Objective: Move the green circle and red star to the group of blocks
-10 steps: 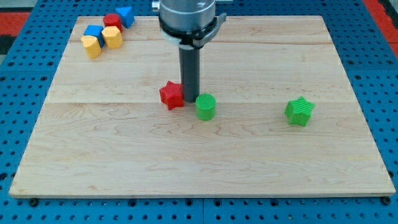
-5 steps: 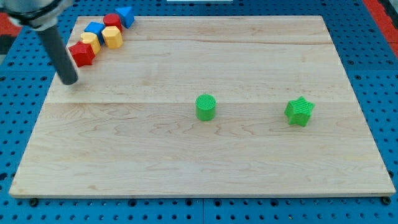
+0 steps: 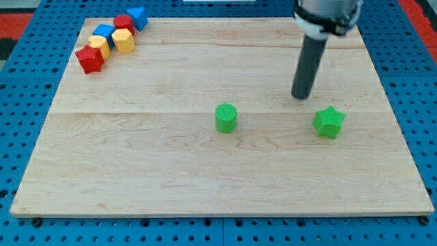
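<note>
Red star (image 3: 89,59) grouped, green circle (image 3: 226,117) apart

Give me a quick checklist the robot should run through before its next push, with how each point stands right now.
1. Red star joined to the group at the view's top left: ok.
2. Green circle at the group: not ok, it sits alone mid-board.
3. My tip placed behind the green circle for a push toward the group: not ok, it stands far to its right, just above-left of the green star.
4. Tip clear of the green star: ok, a gap shows.
5. Path from circle to group free of blocks: ok.
</note>
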### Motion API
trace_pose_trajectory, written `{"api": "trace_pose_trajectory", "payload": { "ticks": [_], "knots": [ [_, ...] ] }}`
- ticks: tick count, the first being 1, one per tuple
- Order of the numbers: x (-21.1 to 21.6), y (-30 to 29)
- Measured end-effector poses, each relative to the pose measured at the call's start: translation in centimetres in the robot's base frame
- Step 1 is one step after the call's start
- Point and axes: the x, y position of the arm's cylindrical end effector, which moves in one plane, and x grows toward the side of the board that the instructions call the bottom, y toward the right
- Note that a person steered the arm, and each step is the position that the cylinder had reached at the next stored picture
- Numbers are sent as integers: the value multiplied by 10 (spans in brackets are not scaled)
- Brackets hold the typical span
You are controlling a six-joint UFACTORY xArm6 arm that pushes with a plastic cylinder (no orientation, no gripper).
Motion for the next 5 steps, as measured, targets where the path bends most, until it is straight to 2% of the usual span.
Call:
{"api": "trace_pose_trajectory", "payload": {
  "ticks": [1, 2, 3, 4, 5],
  "knots": [
    [35, -25],
    [59, -133],
    [52, -164],
    [59, -145],
    [32, -166]
  ]
}}
